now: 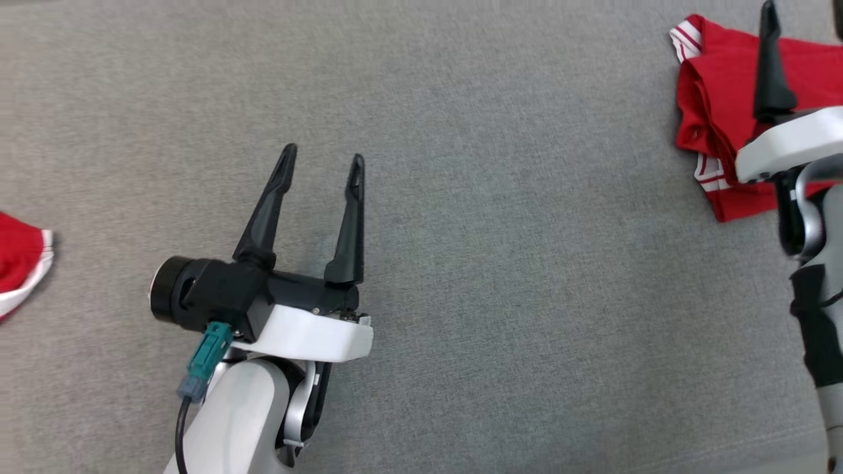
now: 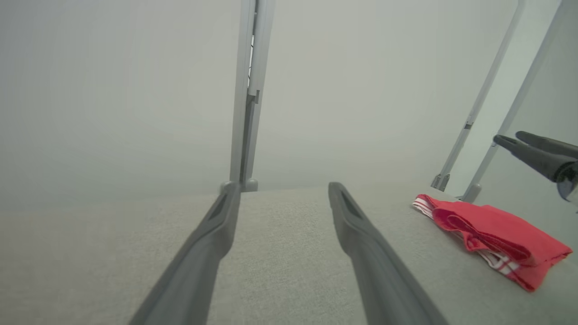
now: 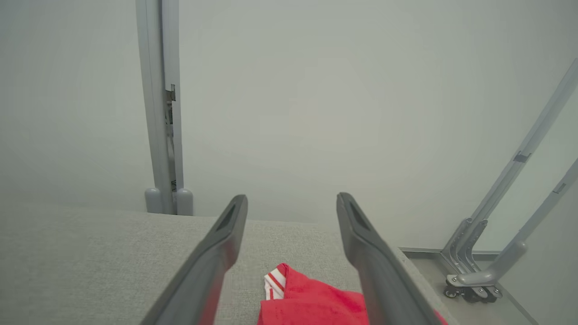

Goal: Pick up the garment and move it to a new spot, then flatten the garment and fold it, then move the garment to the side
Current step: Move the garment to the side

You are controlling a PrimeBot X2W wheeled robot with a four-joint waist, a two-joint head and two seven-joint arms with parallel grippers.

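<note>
Right wrist view: right gripper (image 3: 292, 201) has its jaws spread wide with nothing between them, so it holds nothing. The folded red garment (image 3: 311, 302) lies directly under and between its fingers, white-striped hem toward the tips, flat on the grey fabric surface (image 3: 90, 253). Head view agrees: the right fingers hang over the bundle, whose long axis looks roughly in line with them, though the picture edge cuts part of it off. Left gripper (image 1: 323, 155) is also spread and empty. It sits well apart, with the garment far off to its right and bare fabric ahead of it. A second red piece (image 1: 20, 263) with white trim lies well to its left. My read: the garment is folded and set to the side, so what's left is a straight lift clear. If a regrip is needed, the right arm is clearly nearer.
</note>
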